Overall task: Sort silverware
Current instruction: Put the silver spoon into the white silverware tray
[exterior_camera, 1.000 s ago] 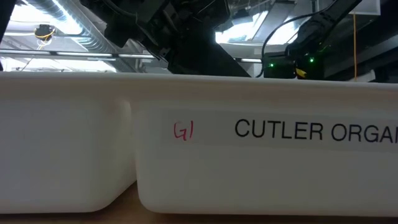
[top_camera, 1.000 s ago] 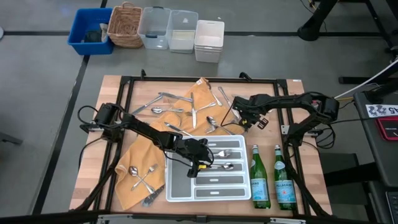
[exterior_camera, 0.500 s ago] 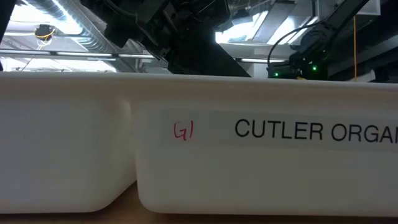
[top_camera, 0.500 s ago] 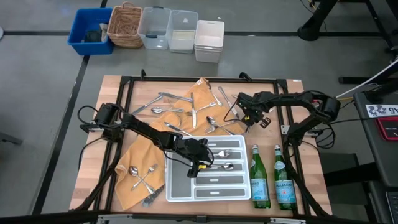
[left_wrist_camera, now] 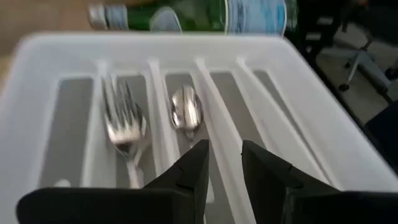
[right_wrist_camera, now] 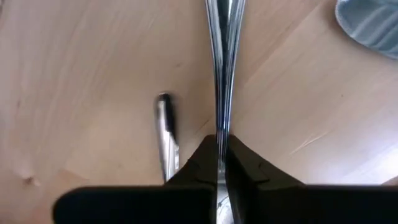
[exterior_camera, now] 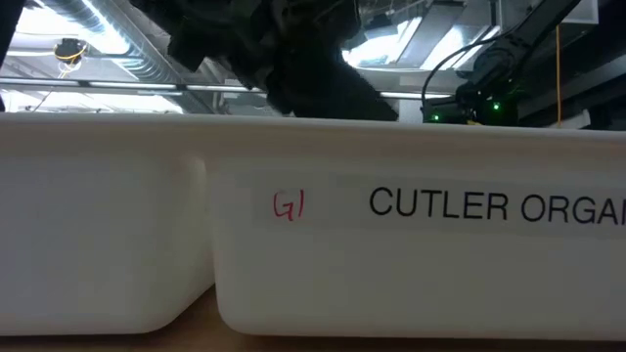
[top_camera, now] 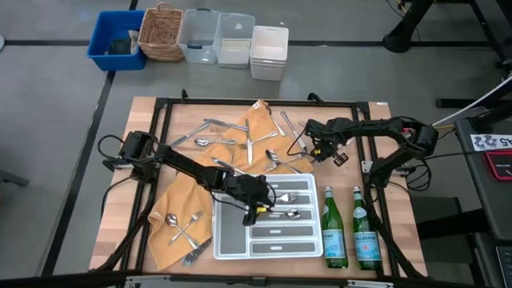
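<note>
Two green glass bottles are lying at the lower right of the high view, just beside the white divided plastic tray. An orange cloth is lying across the wooden counter, with loose silver-metal silverware scattered over its upper part and more pieces crossed at its lower left. In the low view, the tray's white wall is filling the lower part of the frame and blocking the counter behind it.

The left arm is reaching diagonally from the left edge toward the centre. Its left claw is hovering over the tray with fingers slightly apart and nothing between them, above a fork and a spoon lying in neighbouring compartments.

The right arm is bending in from the right toward the upper centre. Its right claw is gripping a slim silver utensil handle above bare wood, beside another metal piece.
</note>
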Available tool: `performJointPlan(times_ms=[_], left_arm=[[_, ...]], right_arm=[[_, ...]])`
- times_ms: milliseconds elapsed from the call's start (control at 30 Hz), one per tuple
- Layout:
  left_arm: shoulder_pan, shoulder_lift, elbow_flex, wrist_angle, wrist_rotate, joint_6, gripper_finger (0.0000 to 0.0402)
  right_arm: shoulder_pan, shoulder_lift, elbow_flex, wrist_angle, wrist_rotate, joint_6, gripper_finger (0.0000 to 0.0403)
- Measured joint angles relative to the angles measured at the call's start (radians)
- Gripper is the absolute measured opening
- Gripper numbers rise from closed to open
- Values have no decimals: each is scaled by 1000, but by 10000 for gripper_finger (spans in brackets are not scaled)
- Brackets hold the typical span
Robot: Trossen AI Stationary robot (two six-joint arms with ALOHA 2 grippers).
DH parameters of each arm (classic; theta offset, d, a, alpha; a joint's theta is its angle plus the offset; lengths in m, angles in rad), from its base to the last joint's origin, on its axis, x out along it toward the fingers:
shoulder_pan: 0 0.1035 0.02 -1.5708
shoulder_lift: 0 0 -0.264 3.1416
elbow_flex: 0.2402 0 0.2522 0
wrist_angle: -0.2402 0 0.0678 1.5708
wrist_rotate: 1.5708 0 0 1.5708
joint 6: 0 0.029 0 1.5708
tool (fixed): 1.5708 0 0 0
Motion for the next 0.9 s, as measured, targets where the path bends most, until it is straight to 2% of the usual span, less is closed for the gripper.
performJointPlan(times_ms=[200,367,633,900], left_arm=[[21,-78,0,-9,0,-28,85],[37,-158,0,-74,-1,-31,85],[88,-295,0,-364,-12,-130,85],[148,-382,0,-641,-14,-131,85]], right_arm=[[0,1,1,-1,6,92,26],[1,5,40,-74,20,172,10],[2,4,191,-232,27,308,13],[2,3,368,-371,21,383,11]])
